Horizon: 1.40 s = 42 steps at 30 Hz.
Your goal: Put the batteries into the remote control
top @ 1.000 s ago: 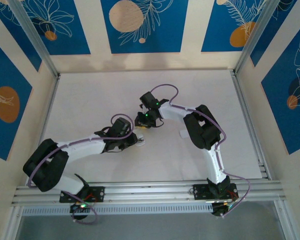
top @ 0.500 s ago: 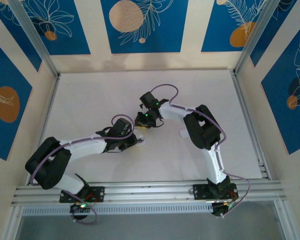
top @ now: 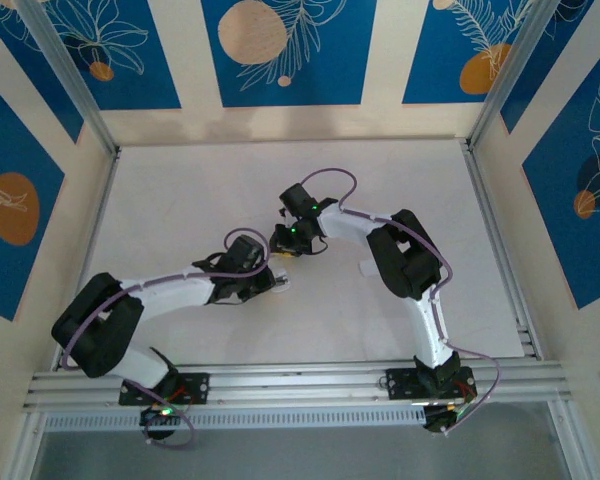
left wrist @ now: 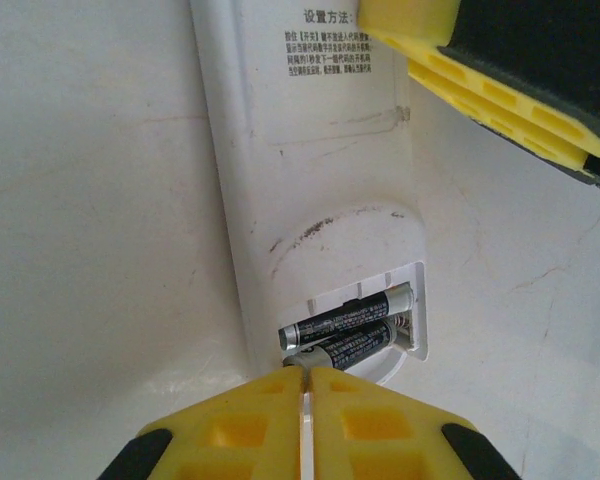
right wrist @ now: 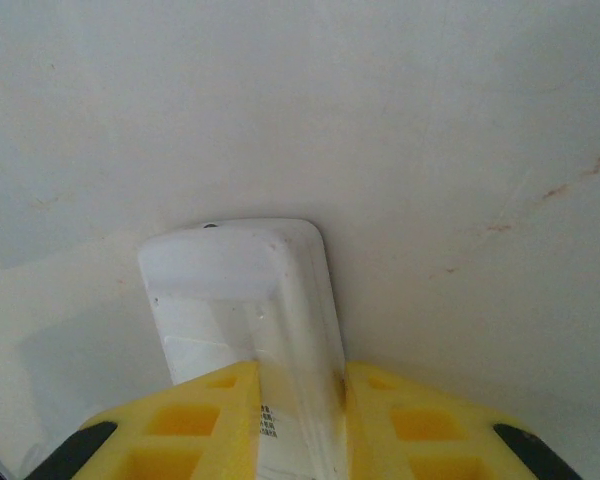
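**Near edge.** Both arms are bolted to a rail along the near side of the table. The left arm reaches rightward and the right arm bends leftward, so the wrists meet near the table's middle.

**Left gripper**. This is the nearer of the two. Its yellow fingers are pressed together with nothing between them, the tips at the near end of the remote. Whether they touch it cannot be told.

**Remote.** It lies flat on the table, back up, between the two grippers. The compartment at its near end is open. The batteries lie in it side by side, dark with metal ends, set across the remote's width. Beyond the compartment are dark scuffs and a printed label.

**Right gripper**. Farther along, it straddles one long side of the remote, one yellow finger over the back and the other beyond the edge. The remote's rounded end projects past the tips.

**Beyond.** A small white piece, too small to identify, lies just beside the right arm. Blue panels with white leaves and orange discs wall the far side.
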Tool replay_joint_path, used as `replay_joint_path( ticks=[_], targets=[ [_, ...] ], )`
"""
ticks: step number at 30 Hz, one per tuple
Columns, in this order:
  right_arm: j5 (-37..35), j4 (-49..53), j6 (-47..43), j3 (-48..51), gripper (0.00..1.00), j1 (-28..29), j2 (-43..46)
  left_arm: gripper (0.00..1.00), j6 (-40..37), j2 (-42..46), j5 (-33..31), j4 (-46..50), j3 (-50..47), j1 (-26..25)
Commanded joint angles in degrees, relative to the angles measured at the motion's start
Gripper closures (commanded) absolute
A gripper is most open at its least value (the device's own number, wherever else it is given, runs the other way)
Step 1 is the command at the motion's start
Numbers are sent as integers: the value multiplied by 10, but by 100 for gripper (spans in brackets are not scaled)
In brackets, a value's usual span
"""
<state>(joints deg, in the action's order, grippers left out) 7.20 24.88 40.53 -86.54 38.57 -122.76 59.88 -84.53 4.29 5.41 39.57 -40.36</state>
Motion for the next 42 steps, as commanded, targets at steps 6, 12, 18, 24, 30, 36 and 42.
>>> replay_joint_path(
  ticks=[6, 12, 18, 24, 30, 36, 42],
  targets=[
    [-10, 67, 1, 14, 73, 14, -32, 90, -37, -12, -8, 62, 24, -1],
    [-10, 68, 0, 15, 73, 14, -32, 87, -45, -21, 1, 58, 31, -2],
    [-10, 68, -1, 14, 73, 14, -32, 87, -38, 6, 2, 15, 11, -3],
    [-10, 69, 0, 9, 73, 13, -35, 84, -39, 35, -8, 6, 1, -3],
    [-11, 72, -1, 9, 73, 13, -33, 82, -31, 14, -3, 5, 9, -3],
    [-12, 72, -1, 10, 73, 12, -33, 74, -32, 8, -14, 14, 10, -3],
    [-10, 72, -1, 11, 73, 12, -33, 74, -31, -3, -7, 6, 10, -3]
  ],
)
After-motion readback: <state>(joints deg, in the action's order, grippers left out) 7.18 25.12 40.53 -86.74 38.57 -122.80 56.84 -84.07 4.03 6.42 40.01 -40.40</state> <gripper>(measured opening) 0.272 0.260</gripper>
